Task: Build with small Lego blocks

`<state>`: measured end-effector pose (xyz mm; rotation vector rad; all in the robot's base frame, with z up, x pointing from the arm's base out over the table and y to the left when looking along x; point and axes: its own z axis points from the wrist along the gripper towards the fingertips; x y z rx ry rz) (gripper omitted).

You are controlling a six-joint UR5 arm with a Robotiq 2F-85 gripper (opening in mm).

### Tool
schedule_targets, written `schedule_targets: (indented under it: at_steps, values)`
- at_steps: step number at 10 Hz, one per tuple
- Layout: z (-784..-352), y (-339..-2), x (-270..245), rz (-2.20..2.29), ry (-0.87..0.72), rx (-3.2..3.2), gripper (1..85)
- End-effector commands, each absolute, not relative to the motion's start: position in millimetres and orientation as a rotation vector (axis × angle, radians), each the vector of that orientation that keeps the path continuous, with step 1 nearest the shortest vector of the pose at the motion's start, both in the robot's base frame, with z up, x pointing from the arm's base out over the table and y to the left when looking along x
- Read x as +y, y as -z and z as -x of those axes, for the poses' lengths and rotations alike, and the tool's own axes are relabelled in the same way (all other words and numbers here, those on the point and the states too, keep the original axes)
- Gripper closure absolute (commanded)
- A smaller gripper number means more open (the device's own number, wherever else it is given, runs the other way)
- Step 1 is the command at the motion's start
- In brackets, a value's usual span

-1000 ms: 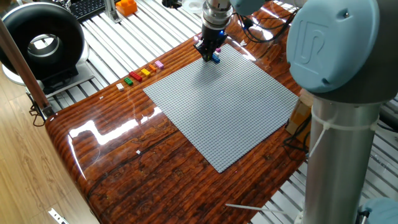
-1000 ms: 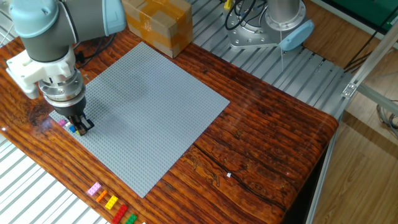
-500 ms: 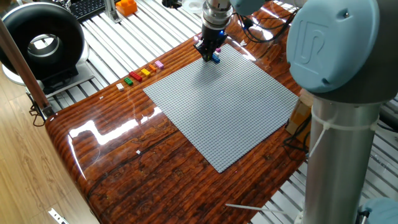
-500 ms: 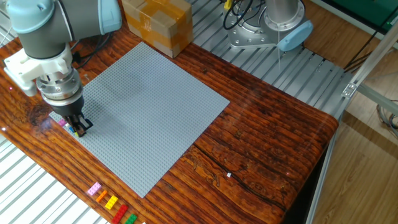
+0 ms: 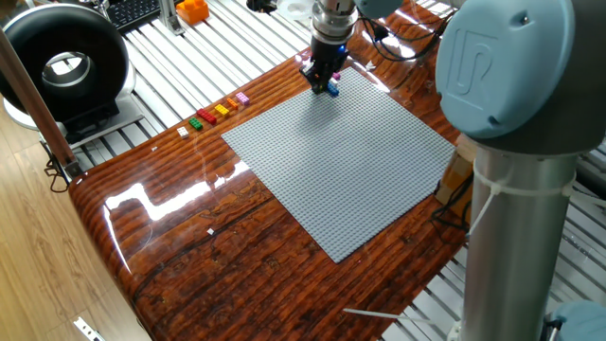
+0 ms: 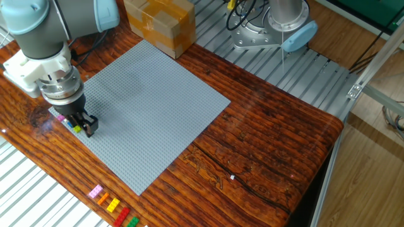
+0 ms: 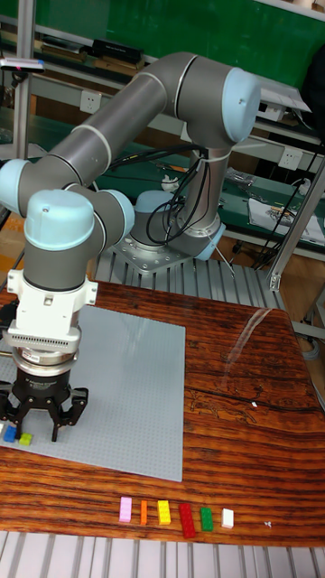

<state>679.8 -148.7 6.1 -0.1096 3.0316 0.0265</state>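
My gripper (image 6: 86, 126) is down at the near-left edge of the grey baseplate (image 6: 151, 101). Its fingers look spread in the tall fixed view (image 7: 38, 428). I cannot see anything between them. A short line of small Lego blocks sits on the plate right beside the fingertips: pink (image 6: 61, 118), blue (image 6: 68, 123) and yellow-green (image 6: 77, 128). The blue one (image 7: 10, 433) and the yellow-green one (image 7: 25, 439) also show in the tall view. Several loose blocks (image 7: 176, 515) lie in a row on the table's front edge, also seen from the other sides (image 5: 218, 111) (image 6: 113, 211).
A cardboard box (image 6: 161, 22) stands beyond the plate's far corner. A second arm's base (image 6: 278, 25) is on the metal bench behind. A black ring-shaped device (image 5: 62, 66) and an orange object (image 5: 192, 9) sit off the table.
The gripper has shifted slightly toward the back-left, and the baseplate with its blocks has slid the same way with it.
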Motion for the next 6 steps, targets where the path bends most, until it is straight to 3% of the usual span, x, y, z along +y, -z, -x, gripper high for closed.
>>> schedule_targets:
  at_steps: [1, 5, 6]
  values:
    - [-684.9, -8.3, -143.4, 0.11, -0.059, 3.017, 31.7]
    - [-685.3, -12.5, -143.4, 0.076, -0.048, 3.028, 31.0]
    - [-686.2, -12.0, -144.2, 0.053, -0.045, 3.026, 37.0]
